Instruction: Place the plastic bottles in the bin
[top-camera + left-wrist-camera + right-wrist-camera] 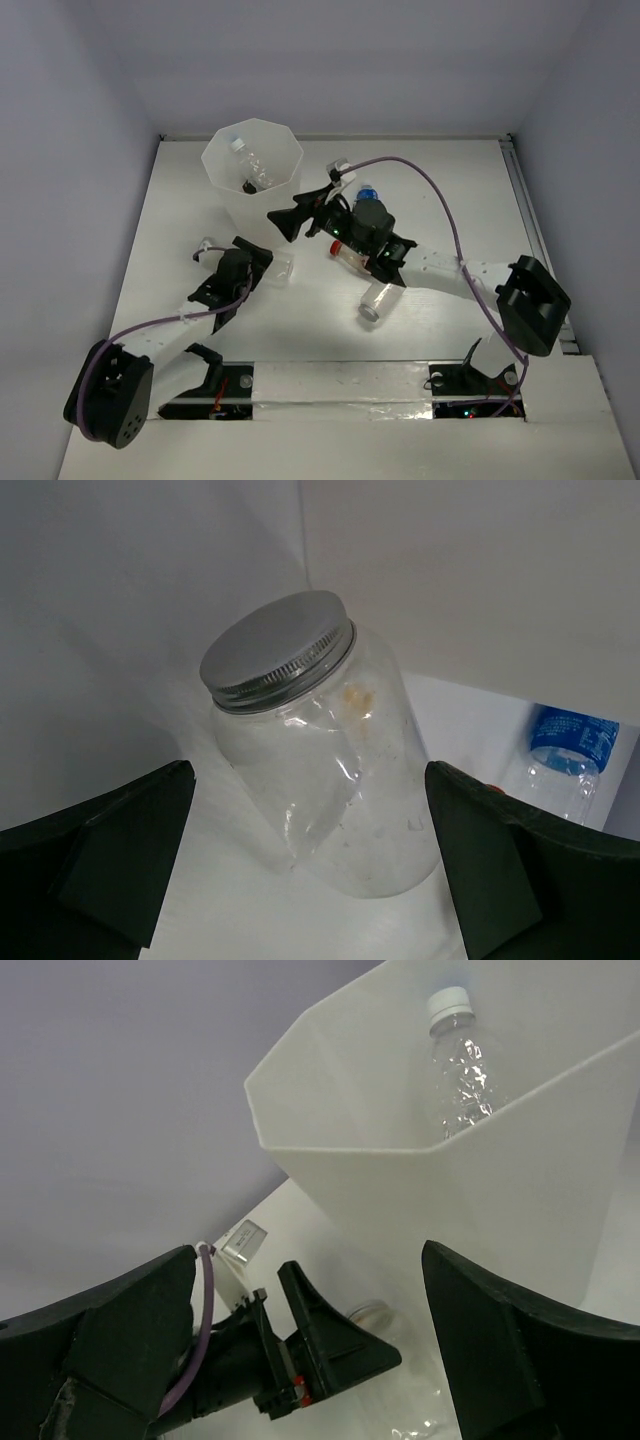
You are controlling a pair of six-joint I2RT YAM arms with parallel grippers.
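Note:
The translucent white bin (pixel 222 180) stands at the back left with a clear white-capped bottle (pixel 250 165) inside; both show in the right wrist view, the bin (pixel 400 1175) and the bottle (pixel 460 1065). My left gripper (pixel 258 264) is open, its fingers either side of a clear jar with a metal lid (pixel 315 760), not touching it. The jar lies on the table (pixel 284 268). My right gripper (pixel 298 208) is open and empty, just right of the bin's wall. In the right wrist view it (pixel 307 1255) faces the bin.
A blue-capped bottle (pixel 365 190), a red-capped bottle (pixel 345 252) and a clear bottle (pixel 375 300) lie around the right arm. The blue-labelled bottle also shows in the left wrist view (pixel 570 755). The left gripper's finger (pixel 330 1335) shows below the bin.

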